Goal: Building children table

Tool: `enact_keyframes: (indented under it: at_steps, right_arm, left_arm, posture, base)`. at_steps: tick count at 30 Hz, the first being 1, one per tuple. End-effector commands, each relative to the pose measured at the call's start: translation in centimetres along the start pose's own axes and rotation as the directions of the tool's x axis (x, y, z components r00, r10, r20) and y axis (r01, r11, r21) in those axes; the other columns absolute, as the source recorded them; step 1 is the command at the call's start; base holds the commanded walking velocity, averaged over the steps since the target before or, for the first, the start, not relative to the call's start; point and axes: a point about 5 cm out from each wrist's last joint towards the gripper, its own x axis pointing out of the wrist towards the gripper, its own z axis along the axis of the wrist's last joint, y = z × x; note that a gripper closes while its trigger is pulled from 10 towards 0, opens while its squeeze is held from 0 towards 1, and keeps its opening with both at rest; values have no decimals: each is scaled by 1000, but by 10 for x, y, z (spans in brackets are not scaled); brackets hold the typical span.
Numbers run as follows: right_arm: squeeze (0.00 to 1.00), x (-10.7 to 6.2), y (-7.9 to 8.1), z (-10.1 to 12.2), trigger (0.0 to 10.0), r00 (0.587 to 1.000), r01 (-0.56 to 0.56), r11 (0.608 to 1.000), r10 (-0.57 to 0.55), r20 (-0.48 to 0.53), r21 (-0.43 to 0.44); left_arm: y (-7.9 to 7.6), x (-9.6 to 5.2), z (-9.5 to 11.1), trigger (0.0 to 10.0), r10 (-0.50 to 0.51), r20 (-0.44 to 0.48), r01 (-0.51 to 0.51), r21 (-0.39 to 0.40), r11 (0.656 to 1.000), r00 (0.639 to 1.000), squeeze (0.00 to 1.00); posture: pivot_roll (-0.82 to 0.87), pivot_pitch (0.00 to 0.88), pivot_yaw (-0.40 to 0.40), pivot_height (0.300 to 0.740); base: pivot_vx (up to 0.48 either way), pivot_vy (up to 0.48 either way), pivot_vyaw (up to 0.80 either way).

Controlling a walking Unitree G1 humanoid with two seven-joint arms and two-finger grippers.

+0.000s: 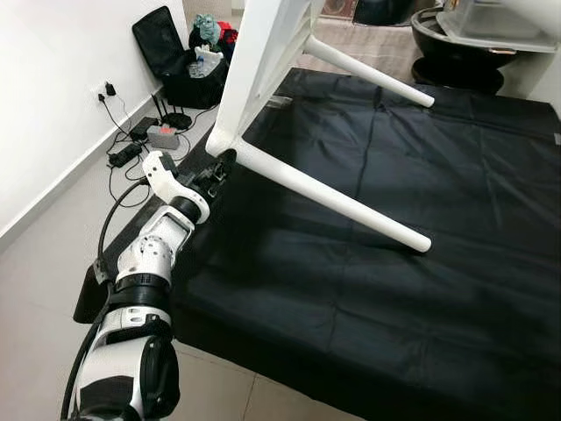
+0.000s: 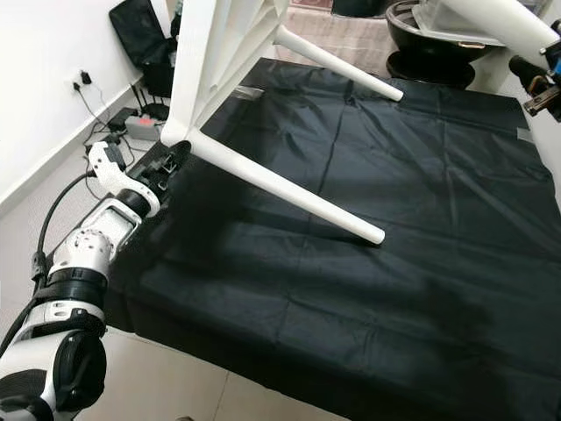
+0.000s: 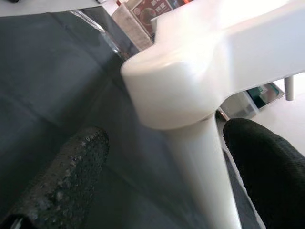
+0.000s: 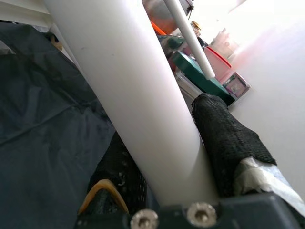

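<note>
The left gripper is held with its fingers spread wide on either side of the near table leg, just below the white corner of the children's table, no contact being visible. The right gripper is clamped around another white leg, which is pinched between both black fingers. The table is tipped on its side upon a black sheet, its legs projecting over the sheet. Cables and a bag are seen by the wall.

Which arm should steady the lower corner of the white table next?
Left. The left gripper sits open at the white table's lower corner, its fingers astride the leg joint. The right gripper is shut on a separate table leg.
</note>
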Motion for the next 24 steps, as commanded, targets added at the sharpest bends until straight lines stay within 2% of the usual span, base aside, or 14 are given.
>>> enact_keyframes:
  at_steps: [1,17,24]
  right_arm:
    - [0,0,0,1,10000,998,-34,979,22,61,200]
    - [0,0,3,8,10000,995,-59,978,42,89,199]
    - [0,-4,-1,18,10000,992,-68,979,46,115,191]
  left_arm:
    - [3,0,1,10000,-4,5,5,-11,1000,1000,0]
    - [0,11,8,10000,-42,5,42,-16,999,999,0]
    - [0,18,26,10000,-10,34,10,-17,1000,999,0]
  posture:
    - [-115,92,-6,740]
    - [-132,92,-7,740]
    - [-179,113,4,740]
  base:
    - [0,0,0]
    - [0,0,0]
    - [0,0,0]
